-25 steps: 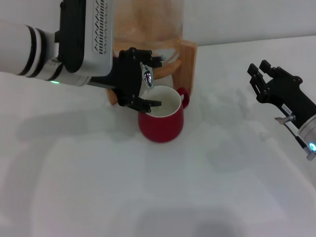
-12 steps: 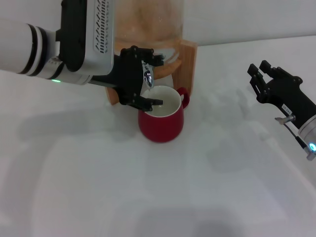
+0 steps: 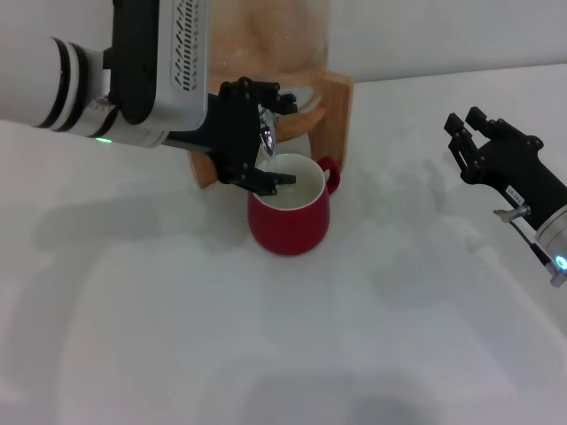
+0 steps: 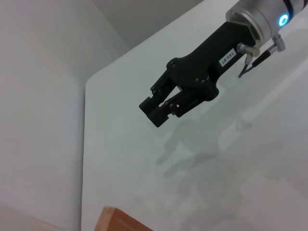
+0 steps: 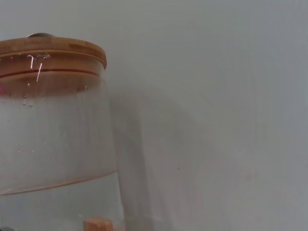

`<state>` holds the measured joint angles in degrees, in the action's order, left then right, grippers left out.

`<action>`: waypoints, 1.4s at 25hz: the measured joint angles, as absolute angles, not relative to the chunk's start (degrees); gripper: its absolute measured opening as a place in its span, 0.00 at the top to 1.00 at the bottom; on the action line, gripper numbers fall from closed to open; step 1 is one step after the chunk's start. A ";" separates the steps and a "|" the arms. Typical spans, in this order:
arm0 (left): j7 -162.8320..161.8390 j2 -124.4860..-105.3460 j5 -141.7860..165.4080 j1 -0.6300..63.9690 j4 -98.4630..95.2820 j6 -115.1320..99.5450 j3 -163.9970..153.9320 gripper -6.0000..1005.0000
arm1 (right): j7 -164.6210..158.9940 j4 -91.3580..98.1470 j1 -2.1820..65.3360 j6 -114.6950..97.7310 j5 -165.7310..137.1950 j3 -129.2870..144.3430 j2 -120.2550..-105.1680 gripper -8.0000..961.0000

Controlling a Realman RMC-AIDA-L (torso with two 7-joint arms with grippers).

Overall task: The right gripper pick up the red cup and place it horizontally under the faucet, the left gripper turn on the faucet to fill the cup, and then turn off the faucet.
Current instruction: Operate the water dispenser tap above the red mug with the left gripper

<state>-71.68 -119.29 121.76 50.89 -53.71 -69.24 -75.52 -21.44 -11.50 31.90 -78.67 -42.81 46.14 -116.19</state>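
Note:
The red cup (image 3: 289,221) stands upright on the white table, its white inside showing and its handle turned to the back right. Directly above its rim is the small chrome faucet (image 3: 265,135). My left gripper (image 3: 275,139) reaches in from the left, open, with its black fingers spread above and below the faucet. My right gripper (image 3: 471,142) hovers well to the right of the cup, mostly closed and holding nothing. The left wrist view shows the right gripper (image 4: 156,107) too, but not the cup or the faucet.
The faucet belongs to a glass water jar (image 5: 53,125) with a wooden lid (image 5: 48,48), set on a wooden stand (image 3: 337,106) behind the cup. White table (image 3: 266,354) stretches in front and to the right.
My left gripper has shifted slightly right and up around the faucet. The cup and the right arm have stayed put.

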 joint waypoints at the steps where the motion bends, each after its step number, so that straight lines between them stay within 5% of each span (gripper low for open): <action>1: -71.65 -119.29 121.74 50.96 -53.68 -69.25 -75.52 0.13 | -21.45 -11.49 31.90 -78.67 -42.80 46.14 -116.19 0.69; 35: -70.67 -119.35 121.43 51.42 -53.25 -67.38 -75.53 0.13 | -21.44 -11.42 31.64 -79.12 -42.80 46.14 -116.19 0.69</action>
